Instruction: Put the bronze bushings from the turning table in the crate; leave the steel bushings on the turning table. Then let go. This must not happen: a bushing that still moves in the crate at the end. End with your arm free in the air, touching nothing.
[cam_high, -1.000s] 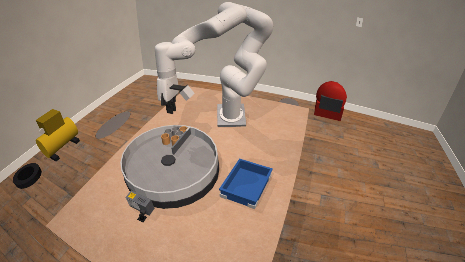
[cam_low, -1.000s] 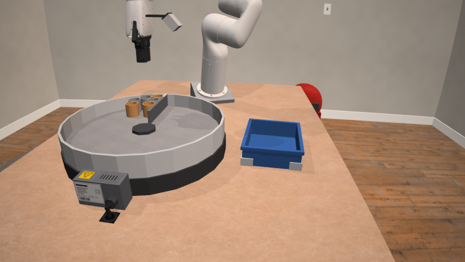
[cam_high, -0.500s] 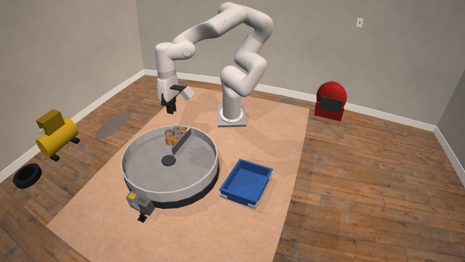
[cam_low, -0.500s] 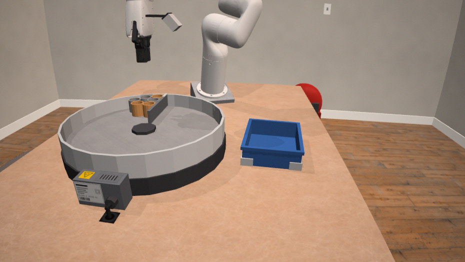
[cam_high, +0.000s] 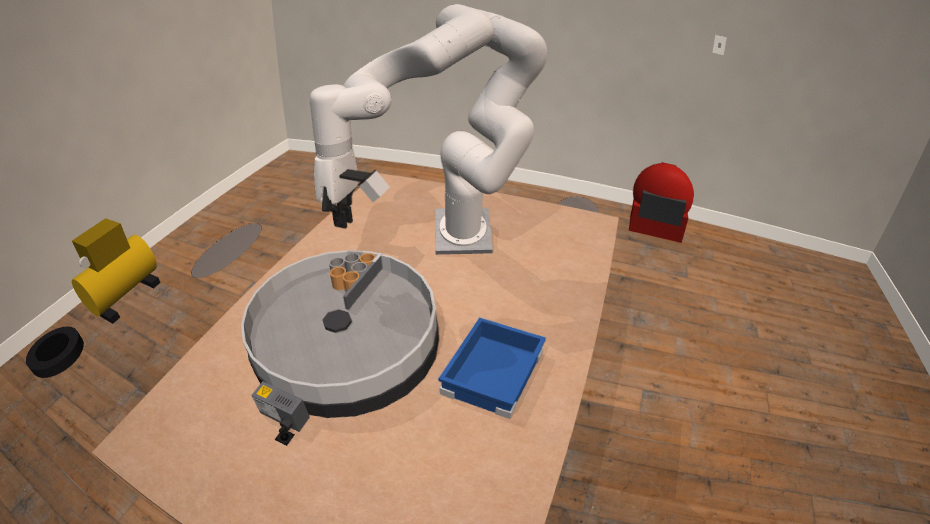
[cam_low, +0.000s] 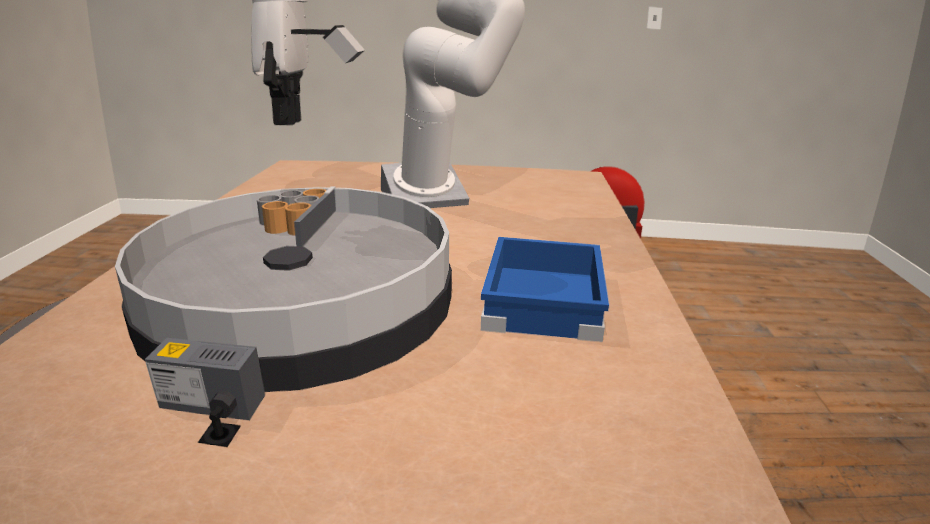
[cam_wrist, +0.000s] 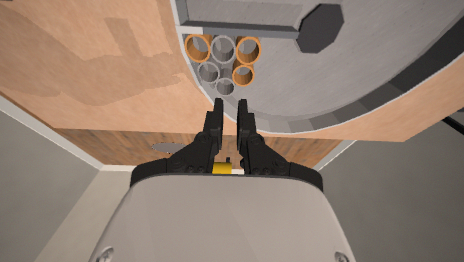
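Note:
The turning table (cam_high: 351, 393) (cam_low: 292, 330) carries three bronze and three steel bushings, bunched upright at the back against its divider. One bronze bushing (cam_high: 337, 279) (cam_low: 275, 220) is at the group's front left, a second bronze bushing (cam_high: 350, 283) is beside it against the divider, and a third bronze bushing (cam_high: 367, 259) (cam_wrist: 186, 49) is at the back by the rim. The steel bushings (cam_wrist: 223, 61) stand among them. The blue crate (cam_high: 492, 399) (cam_low: 543, 317) is empty. My gripper (cam_high: 342, 224) (cam_low: 286, 122) (cam_wrist: 230, 110) hangs above and behind the turning table, pointing down, open by a narrow gap and empty.
The grey divider (cam_high: 362, 284) (cam_low: 316, 218) (cam_wrist: 250, 30) runs from the rim toward the dark hub (cam_high: 337, 320) (cam_low: 287, 257) (cam_wrist: 320, 28). A grey box (cam_high: 289, 412) (cam_low: 244, 384) stands at the turning table's front. The crate stands to its right.

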